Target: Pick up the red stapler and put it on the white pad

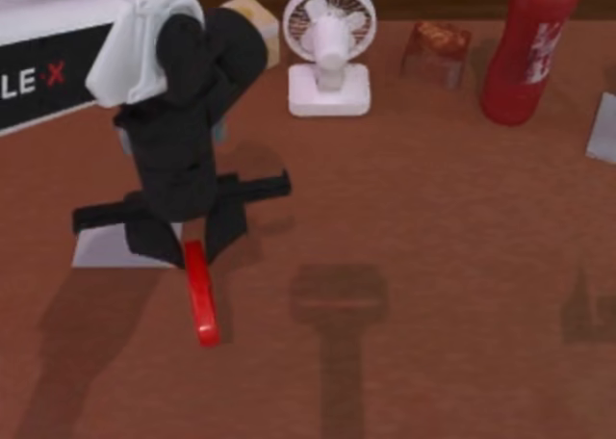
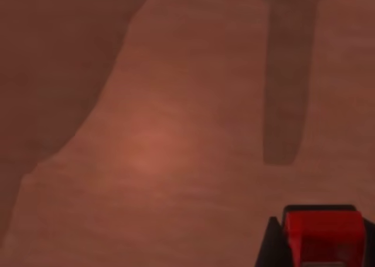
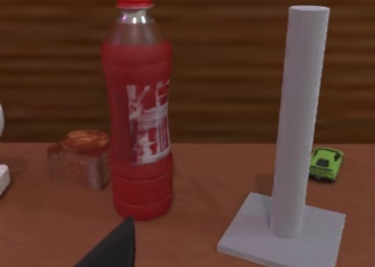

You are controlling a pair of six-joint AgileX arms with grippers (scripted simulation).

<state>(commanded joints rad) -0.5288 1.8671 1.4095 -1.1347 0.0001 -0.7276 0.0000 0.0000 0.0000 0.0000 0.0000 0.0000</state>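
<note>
At nine o'clock on the reddish-brown wooden table (image 1: 423, 266), the left gripper (image 1: 192, 251) clamps the slim bright red stapler (image 1: 201, 295) beside the flat pale white pad (image 1: 106, 248).

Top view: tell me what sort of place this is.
Probably a rendered tabletop test scene rather than a real room: a brown wooden table strewn with unrelated items, a small white fan, a tall red bottle and a red stapler, with the left gripper working over it.

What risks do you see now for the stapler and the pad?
1. The left gripper holds the red stapler near one end only, so it may tilt or slip out.
2. The stapler hangs mostly beyond the white pad; released here, it would likely land on the table.
</note>
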